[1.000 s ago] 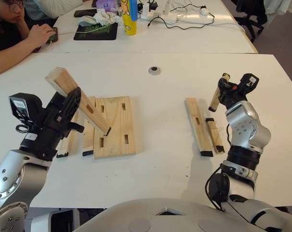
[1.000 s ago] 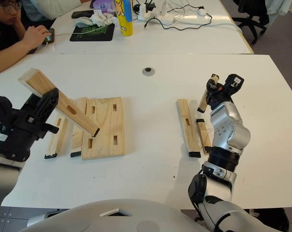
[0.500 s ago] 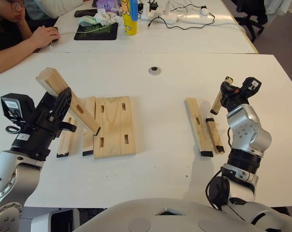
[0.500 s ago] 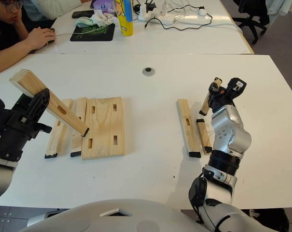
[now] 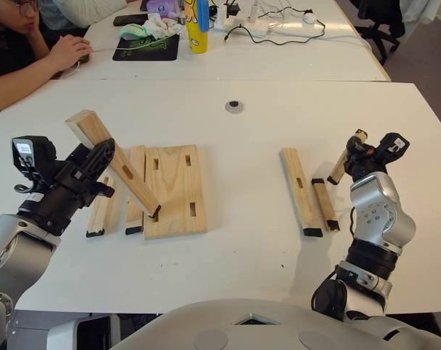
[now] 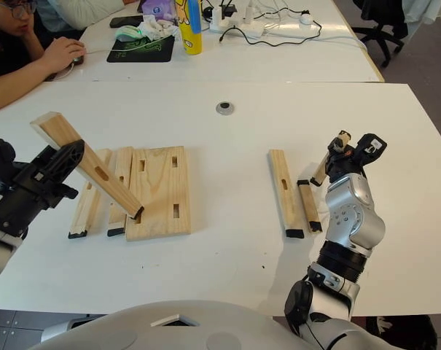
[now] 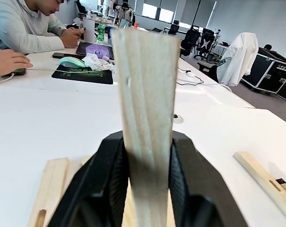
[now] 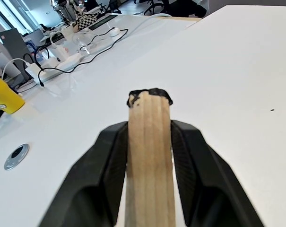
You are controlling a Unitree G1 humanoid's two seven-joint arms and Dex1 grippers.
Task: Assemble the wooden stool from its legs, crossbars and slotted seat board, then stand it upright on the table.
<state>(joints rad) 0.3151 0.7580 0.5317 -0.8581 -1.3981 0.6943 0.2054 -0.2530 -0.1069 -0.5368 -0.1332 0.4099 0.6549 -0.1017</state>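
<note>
My left gripper (image 5: pixel 96 162) is shut on a wide slotted wooden leg (image 5: pixel 118 164). The leg is tilted, with its lower end at the near left slot of the seat board (image 5: pixel 178 191), which lies flat. In the left wrist view the leg (image 7: pixel 147 94) rises between the black fingers (image 7: pixel 109 179). Two more legs (image 5: pixel 136 191) (image 5: pixel 98 213) lie left of the board. At the right, my right gripper (image 5: pixel 353 154) is shut on a short crossbar (image 5: pixel 340 166), seen close up as the crossbar (image 8: pixel 150 156). Another leg (image 5: pixel 299 191) and a crossbar (image 5: pixel 325 205) lie beside it.
A small grey disc (image 5: pixel 234 107) sits at the table's far middle. A second table behind holds a yellow bottle (image 5: pixel 198 25), a mouse pad (image 5: pixel 143 45) and cables (image 5: pixel 278 25). A person's hand (image 5: pixel 67 51) rests on it at the back left.
The left gripper swung its leg left, then back right and lower, so the lower end is now at the board's near left slot. The right gripper carried its crossbar to the right and slightly nearer.
</note>
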